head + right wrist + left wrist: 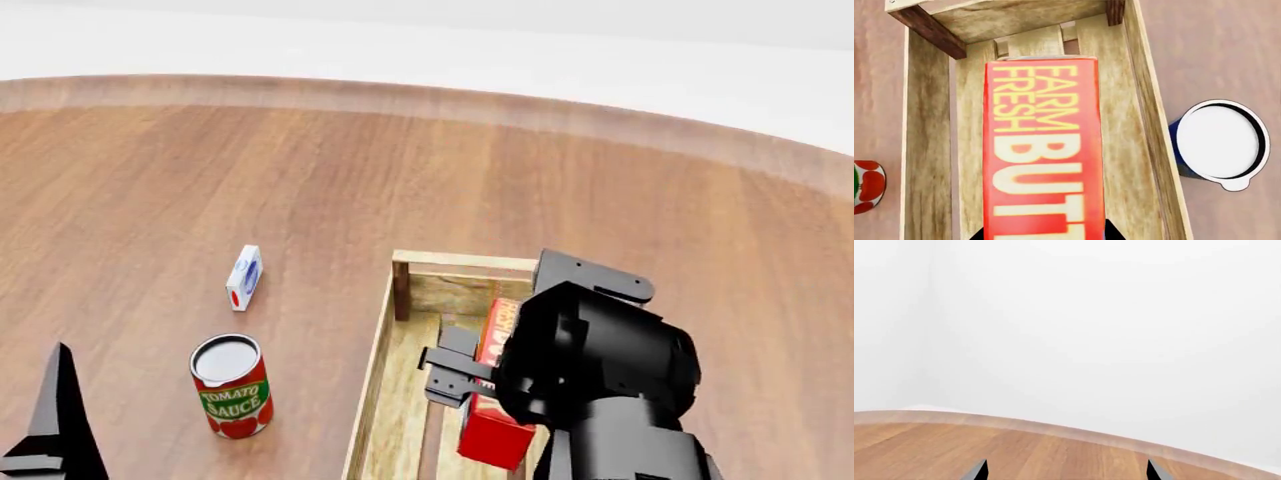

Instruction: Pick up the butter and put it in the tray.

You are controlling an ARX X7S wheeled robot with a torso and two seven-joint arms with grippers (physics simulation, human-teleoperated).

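Flat red butter [1043,150] over slatted wooden tray [921,150]

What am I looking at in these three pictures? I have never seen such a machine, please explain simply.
This is a simulated robot with two arms. One picture looks down from its head; the other two come from cameras near each hand.

In the head view, the black right arm hangs over a long wooden tray on a wooden table. It holds a red butter box inside the tray. Left of the tray stand a tomato sauce can and a small white carton.

The right hand camera shows the butter from close above, with a blue and white cup beside the tray.

The left hand camera shows only table, wall and two dark fingers, spread apart, holding nothing.
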